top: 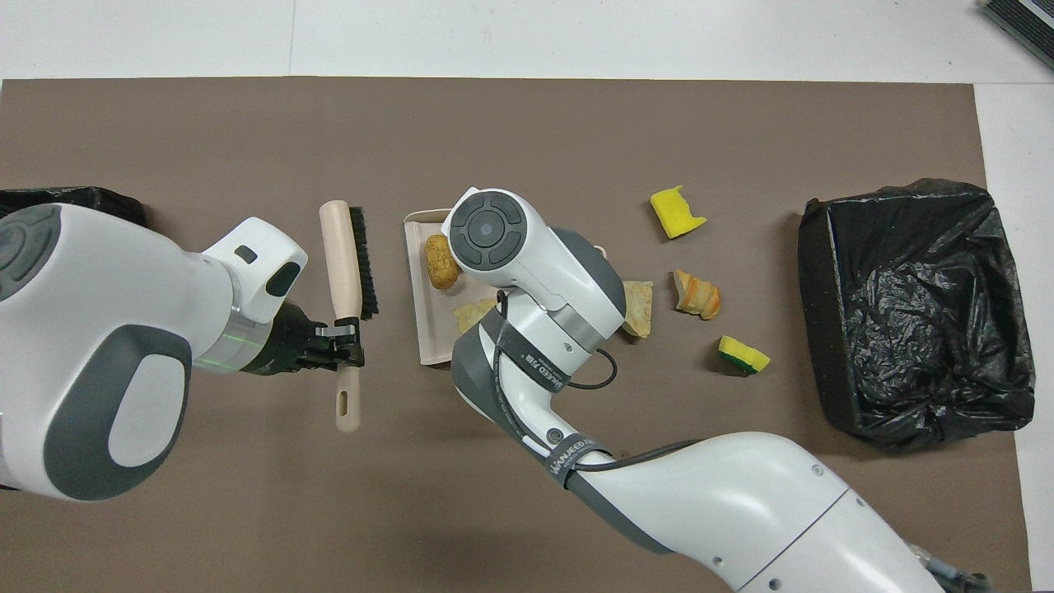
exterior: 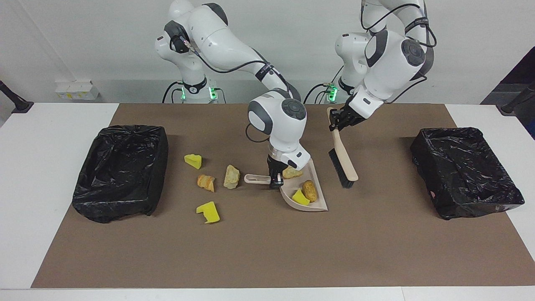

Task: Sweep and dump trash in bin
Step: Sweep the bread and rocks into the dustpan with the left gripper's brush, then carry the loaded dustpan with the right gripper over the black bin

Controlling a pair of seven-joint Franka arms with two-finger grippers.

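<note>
My right end effector [exterior: 274, 182] grips the beige plastic dustpan [exterior: 304, 200]; beside the dustpan, my left end effector [exterior: 337, 123] clenches the beige hand brush [exterior: 343, 161].

Facing view: high across the table, looking toward both arm bases, wide.
Overhead view: above the arms' end, looking steeply down, closer.
Shared: brown mat [exterior: 267, 251] [top: 527, 132] around the dustpan [exterior: 319, 205] [top: 424, 329], half-turned.

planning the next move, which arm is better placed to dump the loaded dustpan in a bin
Right. Its hand is shut on the handle of the dustpan, which holds three scraps. The left hand only holds the brush, lifted beside it.
</note>
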